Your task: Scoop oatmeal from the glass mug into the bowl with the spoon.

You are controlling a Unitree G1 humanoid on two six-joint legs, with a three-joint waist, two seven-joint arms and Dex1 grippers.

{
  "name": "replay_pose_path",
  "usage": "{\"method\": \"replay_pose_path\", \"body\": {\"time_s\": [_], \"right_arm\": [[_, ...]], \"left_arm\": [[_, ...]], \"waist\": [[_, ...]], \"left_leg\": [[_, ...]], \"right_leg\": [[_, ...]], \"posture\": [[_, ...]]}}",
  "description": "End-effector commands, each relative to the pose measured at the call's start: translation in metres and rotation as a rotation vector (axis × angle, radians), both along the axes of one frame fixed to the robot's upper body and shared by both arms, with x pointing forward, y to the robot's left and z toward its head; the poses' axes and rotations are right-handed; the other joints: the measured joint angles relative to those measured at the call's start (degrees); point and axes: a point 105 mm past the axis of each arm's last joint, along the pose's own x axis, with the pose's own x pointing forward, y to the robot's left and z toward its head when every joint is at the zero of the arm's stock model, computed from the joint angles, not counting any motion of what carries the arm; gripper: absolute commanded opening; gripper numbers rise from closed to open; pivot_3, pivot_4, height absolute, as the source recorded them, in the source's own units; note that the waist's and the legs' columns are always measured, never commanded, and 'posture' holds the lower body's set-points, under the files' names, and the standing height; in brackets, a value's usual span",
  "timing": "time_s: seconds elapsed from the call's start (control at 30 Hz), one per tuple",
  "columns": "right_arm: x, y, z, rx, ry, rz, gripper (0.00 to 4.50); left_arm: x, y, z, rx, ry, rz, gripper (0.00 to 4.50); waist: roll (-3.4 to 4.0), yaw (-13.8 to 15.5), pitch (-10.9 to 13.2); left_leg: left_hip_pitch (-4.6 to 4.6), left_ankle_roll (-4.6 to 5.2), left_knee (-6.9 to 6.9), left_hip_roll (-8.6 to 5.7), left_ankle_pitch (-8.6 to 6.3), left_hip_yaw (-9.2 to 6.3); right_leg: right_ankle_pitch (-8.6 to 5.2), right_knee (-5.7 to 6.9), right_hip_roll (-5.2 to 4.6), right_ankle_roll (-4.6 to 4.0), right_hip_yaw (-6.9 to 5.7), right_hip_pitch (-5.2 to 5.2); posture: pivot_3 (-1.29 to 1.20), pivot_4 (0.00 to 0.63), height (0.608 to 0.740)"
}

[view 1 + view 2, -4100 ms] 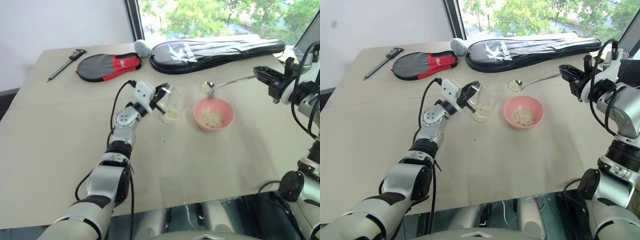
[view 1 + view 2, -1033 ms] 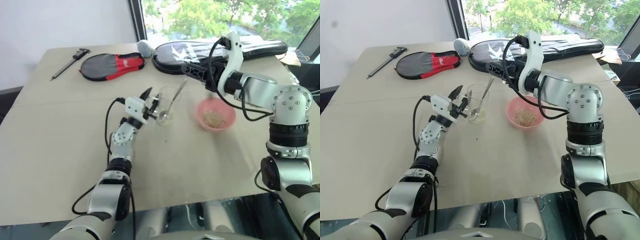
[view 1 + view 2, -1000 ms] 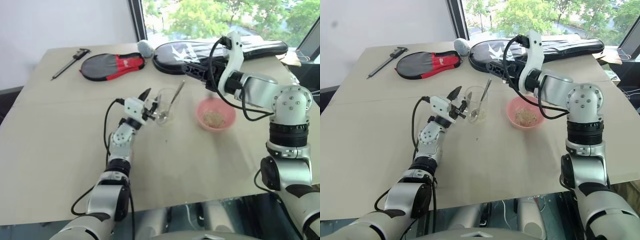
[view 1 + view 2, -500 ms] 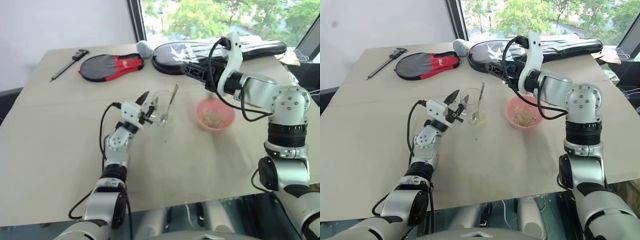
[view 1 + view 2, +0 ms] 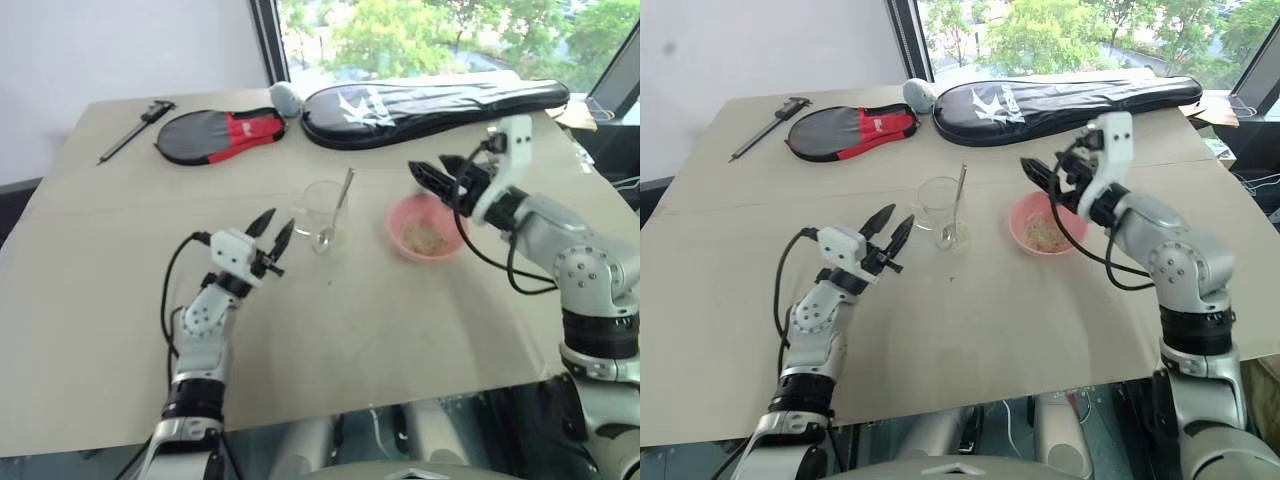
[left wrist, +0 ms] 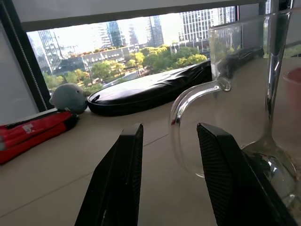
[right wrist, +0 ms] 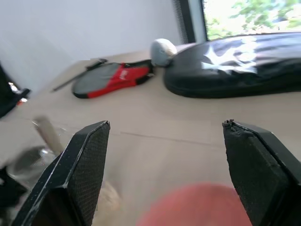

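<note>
Table [image 5: 420, 330]: racket cover [image 5: 430, 100] behind glass mug [image 5: 322, 208].

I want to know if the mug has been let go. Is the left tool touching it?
Apart. In the left eye view the left tool sits open, with bare table between its fingertips and the mug. The spoon stands in the mug.

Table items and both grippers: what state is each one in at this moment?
glass mug: upright, spoon standing inside.
spoon: leaning on the mug's rim, unheld.
bowl: upright, oatmeal inside.
left gripper: open, short of the mug.
right gripper: open, empty, above the bowl.
</note>
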Motion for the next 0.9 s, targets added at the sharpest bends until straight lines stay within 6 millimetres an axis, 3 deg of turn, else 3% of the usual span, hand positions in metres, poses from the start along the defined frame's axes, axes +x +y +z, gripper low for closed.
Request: {"method": "replay_pose_path", "body": {"time_s": [0.03,0.07,0.1,0.13,0.2,0.27,0.37,0.5,0.9], "right_arm": [[-0.022,-0.028,0.012,-0.039,-0.160,0.003,3.87],[-0.030,-0.038,0.003,-0.074,-0.160,0.003,3.87],[-0.036,-0.045,-0.003,-0.099,-0.161,0.007,3.87],[-0.043,-0.051,-0.013,-0.137,-0.158,0.017,3.87],[-0.055,-0.062,-0.029,-0.179,-0.139,0.023,4.38],[-0.065,-0.074,-0.046,-0.200,-0.102,0.020,4.50],[-0.086,-0.079,-0.082,-0.333,-0.049,0.095,4.50],[-0.096,-0.084,-0.108,-0.301,0.008,0.080,4.50],[-0.104,-0.078,-0.130,-0.263,-0.001,0.090,4.50]], "left_arm": [[-0.025,0.004,0.014,0.017,-0.007,-0.037,1.87],[-0.034,0.008,0.009,0.032,0.029,-0.042,1.87],[-0.040,0.009,0.005,0.041,0.055,-0.046,2.40],[-0.047,0.014,0.002,0.042,0.082,-0.040,2.63],[-0.057,0.022,-0.003,0.046,0.127,-0.024,3.65],[-0.069,0.024,-0.010,0.053,0.179,-0.026,4.42],[-0.088,0.020,-0.026,0.060,0.285,-0.046,4.42],[-0.104,0.019,-0.047,0.089,0.415,-0.019,4.42],[-0.112,0.010,-0.053,0.048,0.413,0.070,4.42]], "waist": [[0.00,0.1,0.0],[0.00,0.1,0.0],[0.00,0.2,0.0],[0.07,0.3,0.0],[0.10,0.4,0.0],[0.09,0.7,0.0],[0.12,1.2,0.1],[0.11,1.2,0.1],[0.11,1.7,0.1]], "left_leg": [[0.03,0.07,-0.01,0.00,-0.04,0.00],[0.08,0.12,-0.03,0.01,-0.07,0.00],[0.17,0.12,-0.10,0.03,-0.08,-0.02],[0.31,0.13,-0.24,0.05,-0.09,-0.02],[0.68,0.20,-0.43,0.10,-0.13,-0.02],[0.83,0.24,-0.42,0.23,-0.16,-0.04],[1.04,0.23,-0.39,0.34,-0.17,0.00],[1.72,0.32,-0.43,0.63,-0.27,0.03],[1.65,0.34,-0.55,0.67,-0.31,0.03]], "right_leg": [[0.00,0.00,0.00,0.00,-0.01,0.03],[0.00,-0.01,0.01,0.00,0.00,0.07],[-0.01,-0.09,0.03,0.00,-0.02,0.18],[-0.02,-0.23,0.05,0.00,-0.03,0.33],[-0.02,-0.61,0.10,0.01,-0.05,0.79],[-0.02,-0.85,0.22,0.03,-0.12,1.11],[-0.09,-0.90,0.31,0.13,-0.11,1.36],[-0.23,-1.11,0.41,0.27,-0.17,2.07],[-0.20,-1.53,0.30,0.29,-0.41,2.12]], "posture": [[0.00,0.150,0.740],[0.00,0.150,0.740],[0.00,0.150,0.740],[0.00,0.150,0.740],[0.00,0.150,0.740],[0.00,0.150,0.740],[0.00,0.150,0.740],[0.00,0.150,0.740],[0.00,0.150,0.740]]}}
